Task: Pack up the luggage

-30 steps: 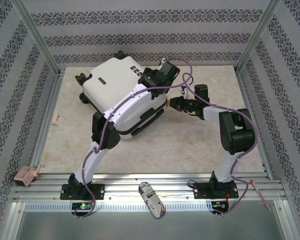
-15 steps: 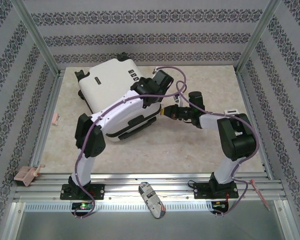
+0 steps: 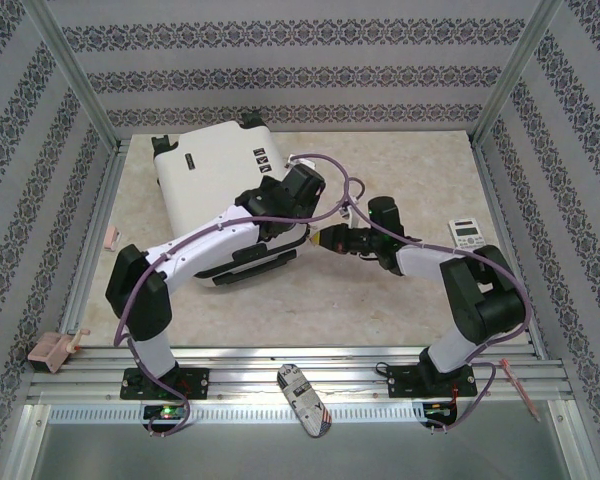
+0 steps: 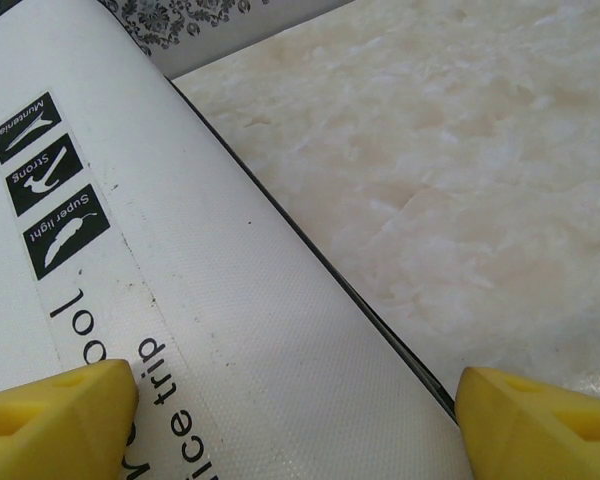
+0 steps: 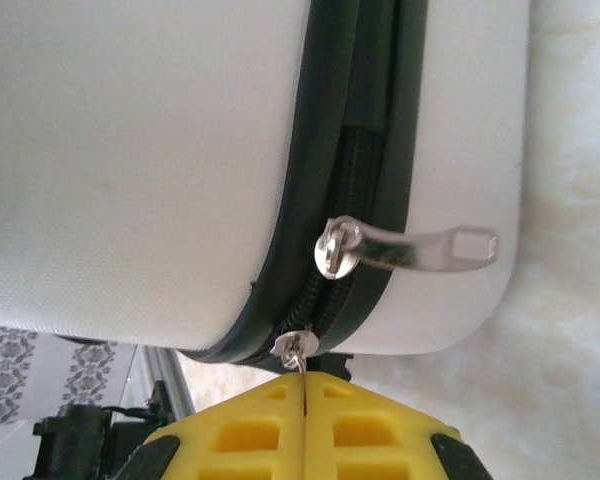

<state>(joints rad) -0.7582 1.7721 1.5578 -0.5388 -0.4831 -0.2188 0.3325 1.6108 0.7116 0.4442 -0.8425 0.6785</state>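
Right wrist cam: right pincer point(image 5: 305, 380) is closed on small zip tab point(image 5: 297, 346), only at the very tip, so it may slip off. Left pincer point(image 4: 300, 420) is wide above suitcase point(image 4: 230, 300); case may slide w/ the pull.

The top external camera sits high above and behind the arm bases and looks down over the whole beige marbled tabletop point(image 3: 370, 310). The left wrist camera hangs close above the small white hard-shell suitcase point(image 4: 240, 340), facing down across its lid and right edge to bare table. The right wrist camera faces the suitcase's black zipper band point(image 5: 365, 150) and small silver zipper pull point(image 5: 296, 346) from very near. All three views share that right edge.
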